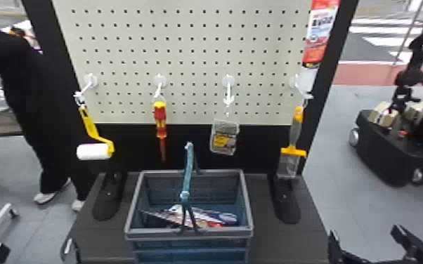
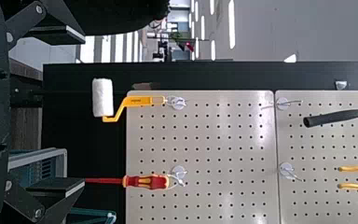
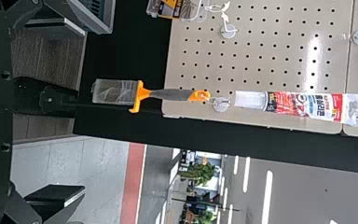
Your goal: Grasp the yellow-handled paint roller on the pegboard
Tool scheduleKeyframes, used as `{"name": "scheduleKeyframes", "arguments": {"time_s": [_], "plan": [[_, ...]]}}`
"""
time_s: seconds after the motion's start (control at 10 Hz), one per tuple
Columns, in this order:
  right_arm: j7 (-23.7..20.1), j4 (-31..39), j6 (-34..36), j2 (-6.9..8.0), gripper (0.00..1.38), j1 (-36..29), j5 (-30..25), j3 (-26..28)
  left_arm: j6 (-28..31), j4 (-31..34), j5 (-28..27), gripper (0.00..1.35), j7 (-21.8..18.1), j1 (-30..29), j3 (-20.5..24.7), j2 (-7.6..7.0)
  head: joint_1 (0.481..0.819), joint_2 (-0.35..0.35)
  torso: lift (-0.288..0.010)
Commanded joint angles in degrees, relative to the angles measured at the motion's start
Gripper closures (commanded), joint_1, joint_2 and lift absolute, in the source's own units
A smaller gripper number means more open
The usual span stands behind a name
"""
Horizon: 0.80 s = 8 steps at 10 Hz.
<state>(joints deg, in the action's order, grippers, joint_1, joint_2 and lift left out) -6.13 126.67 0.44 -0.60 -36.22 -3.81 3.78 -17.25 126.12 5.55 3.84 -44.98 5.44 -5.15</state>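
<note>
The yellow-handled paint roller [image 1: 88, 126] hangs from the leftmost white hook [image 1: 90, 80] of the cream pegboard [image 1: 186, 52], its white roller sleeve [image 1: 93, 151] at the bottom. From the left wrist I see the roller [image 2: 103, 97] and its yellow handle [image 2: 142, 101] some way ahead of my left gripper [image 2: 81, 109], which is open and holds nothing. My right gripper [image 1: 370, 245] stands open and low at the front right, far from the roller. Its fingers [image 3: 58, 22] frame the pegboard's right side.
On the other hooks hang a red-and-yellow screwdriver [image 1: 160, 121], a small bag of hardware [image 1: 224, 137], an orange-trimmed scraper [image 1: 291, 151] and a sealant tube [image 1: 318, 31]. A blue basket [image 1: 189, 231] with an upright handle sits on the dark table [image 1: 291, 242]. A black cart [image 1: 397, 147] stands at right.
</note>
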Motion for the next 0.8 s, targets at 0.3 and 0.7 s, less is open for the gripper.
{"name": "scheduleKeyframes", "arguments": {"time_s": [0.3,0.7], "plan": [[-1.78,-1.44,-0.88,-0.01,0.12,0.75,0.65,0.00,0.38,-1.73,1.13,0.22,-1.29,1.39,2.38,0.49,0.549,0.000,-0.100],[-1.96,-1.58,-0.97,-0.01,0.13,0.51,0.82,0.18,4.51,-3.70,4.29,0.22,-6.56,3.73,6.16,0.40,0.549,0.000,-0.100]]}}
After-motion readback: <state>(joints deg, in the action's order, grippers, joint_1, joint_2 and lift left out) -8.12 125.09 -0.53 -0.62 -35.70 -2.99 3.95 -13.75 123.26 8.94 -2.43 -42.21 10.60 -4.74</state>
